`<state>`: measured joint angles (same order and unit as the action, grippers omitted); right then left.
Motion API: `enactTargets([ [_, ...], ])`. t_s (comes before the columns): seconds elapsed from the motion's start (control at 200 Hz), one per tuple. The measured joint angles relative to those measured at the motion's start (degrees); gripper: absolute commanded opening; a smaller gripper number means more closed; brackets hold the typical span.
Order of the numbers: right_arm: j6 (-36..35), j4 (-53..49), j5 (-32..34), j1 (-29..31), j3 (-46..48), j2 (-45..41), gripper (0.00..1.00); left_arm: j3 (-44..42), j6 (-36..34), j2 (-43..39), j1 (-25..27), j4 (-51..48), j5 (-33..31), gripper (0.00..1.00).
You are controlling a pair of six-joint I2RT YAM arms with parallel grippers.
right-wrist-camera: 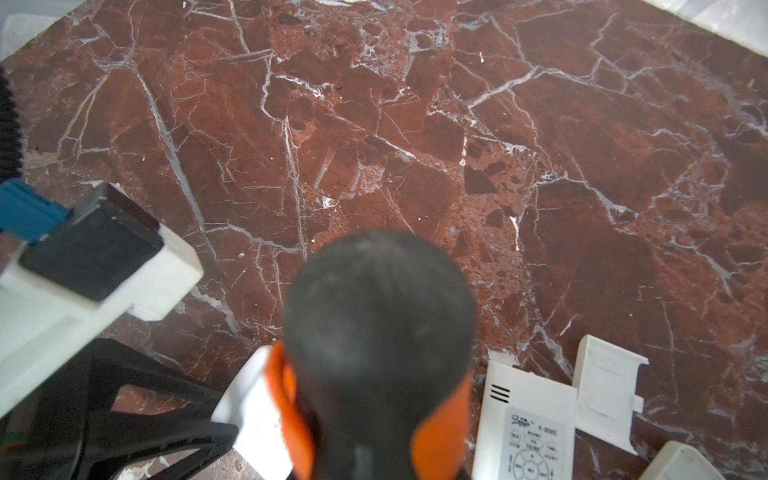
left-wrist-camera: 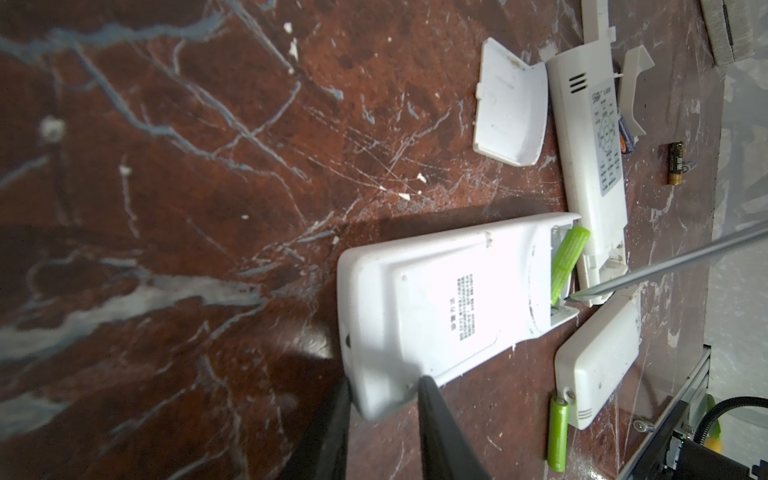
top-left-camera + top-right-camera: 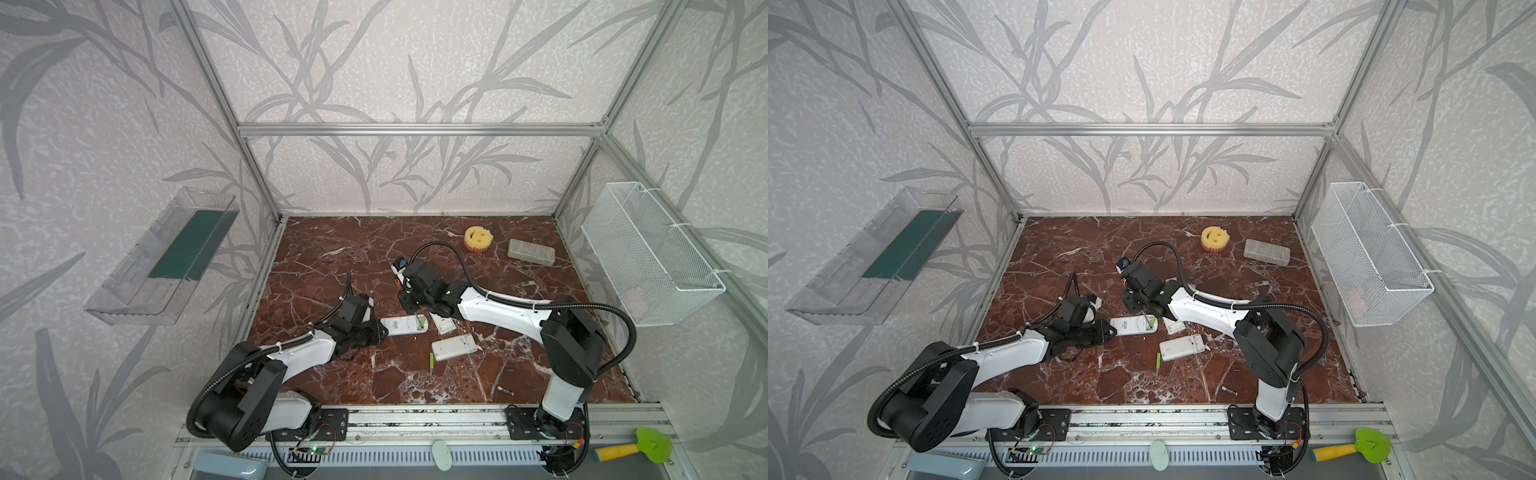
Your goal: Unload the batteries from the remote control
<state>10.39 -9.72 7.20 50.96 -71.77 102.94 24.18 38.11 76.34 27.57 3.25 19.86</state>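
Marble tabletop [image 3: 332, 249], open far half beyond white remote [image 3: 399, 325]

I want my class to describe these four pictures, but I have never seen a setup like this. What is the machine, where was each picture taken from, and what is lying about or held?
It is a robot with two arms at a marble table, each ending in a two-fingered gripper. The two wide pictures come from a camera pair overhead, so they look nearly alike. The two close-ups come from cameras on the wrists. The left gripper clamps a white remote turned back up, its battery bay open with a green battery tipped up in it. The right gripper holds a screwdriver, its tip at that bay. Loose on the table: a second green battery, a dark battery, a second remote, a cover, a yellow sponge.
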Motion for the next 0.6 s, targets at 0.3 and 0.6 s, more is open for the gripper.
enactTargets([
  [0.3, 0.0, 0.5, 0.1, 0.0, 0.0, 0.0, 0.0, 0.0, 0.0, 0.0, 0.0, 0.0, 0.0, 0.31],
  [0.6, 0.0, 1.9, 0.2, 0.0, -0.2, 0.7, 0.0, 0.0, 0.0, 0.0, 0.0, 0.0, 0.0, 0.31],
])
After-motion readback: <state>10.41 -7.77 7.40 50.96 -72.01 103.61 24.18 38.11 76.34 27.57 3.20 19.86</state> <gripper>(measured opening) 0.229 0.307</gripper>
